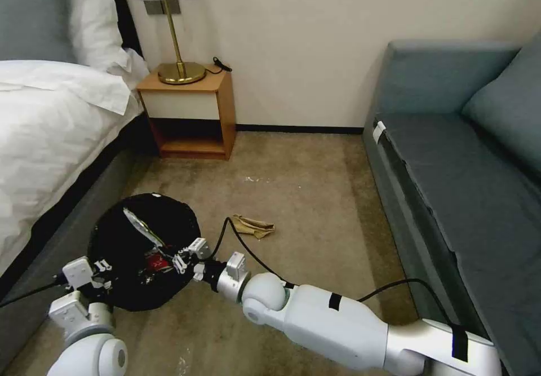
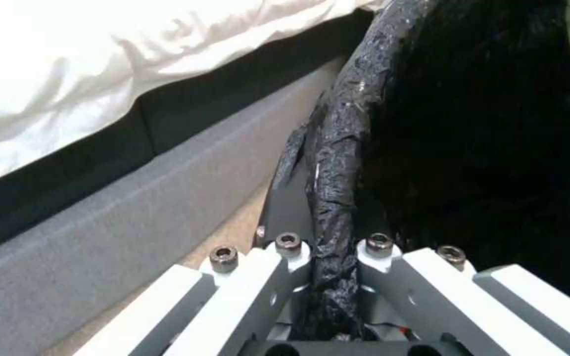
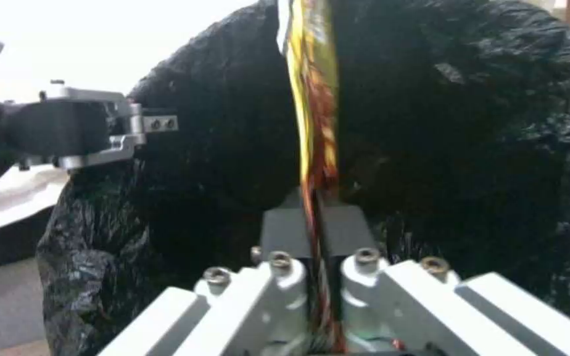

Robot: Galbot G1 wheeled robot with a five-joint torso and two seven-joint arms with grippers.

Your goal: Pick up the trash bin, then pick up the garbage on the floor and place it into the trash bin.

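No lettering, label, brand, number or sign can be read anywhere in these views.

Surface finishes

Trash bin (image 1: 141,252) liner: crinkled glossy black plastic. Snack packet (image 3: 314,99): shiny foil. Carpet (image 1: 315,195): matt pile. Nightstand (image 1: 189,114): smooth wood.

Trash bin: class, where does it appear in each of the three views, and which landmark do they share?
Head view: trash bin lower left, beside the bed.
Left wrist view: its bagged rim runs out from the shut left claw.
Right wrist view: its black liner lies behind the wrapper pinched in the right claw.
Shared landmark: the left claw on the rim.
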